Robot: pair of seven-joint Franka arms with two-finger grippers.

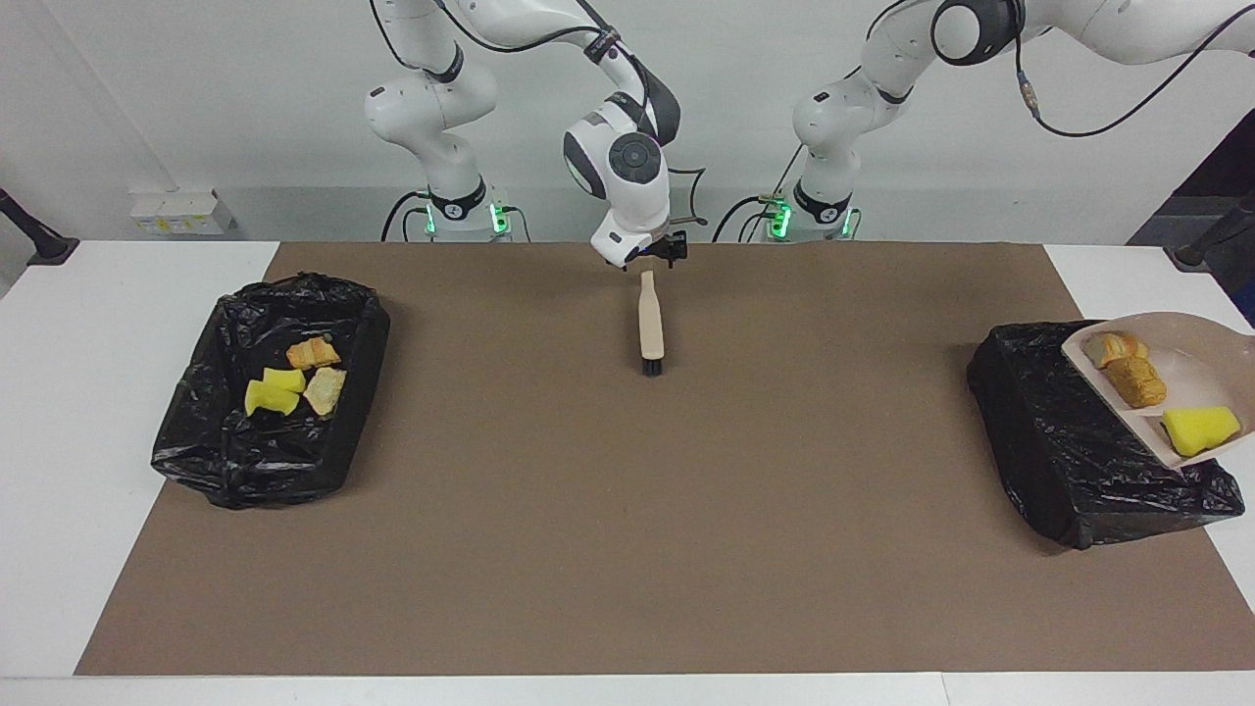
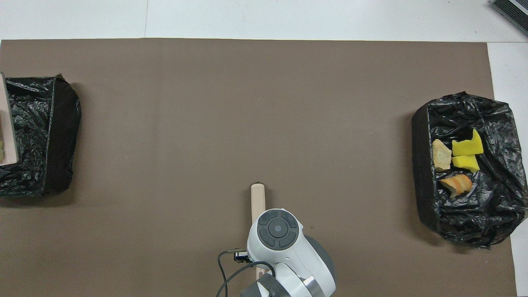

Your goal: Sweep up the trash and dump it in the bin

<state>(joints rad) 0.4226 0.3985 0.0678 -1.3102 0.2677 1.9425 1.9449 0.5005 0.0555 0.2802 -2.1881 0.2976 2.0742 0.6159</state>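
Observation:
The beige dustpan hangs over the black-lined bin at the left arm's end of the table. It carries trash: two bread-like chunks and a yellow sponge wedge. Its handle runs out of view, and so does my left gripper. Overhead, only the dustpan's edge shows above that bin. The wooden brush lies on the brown mat near the robots. My right gripper hovers open just over its free handle end. Overhead, the right wrist hides only the middle of the brush.
A second black-lined bin sits at the right arm's end of the table, with yellow and tan trash pieces inside; it also appears overhead. The brown mat covers most of the white table.

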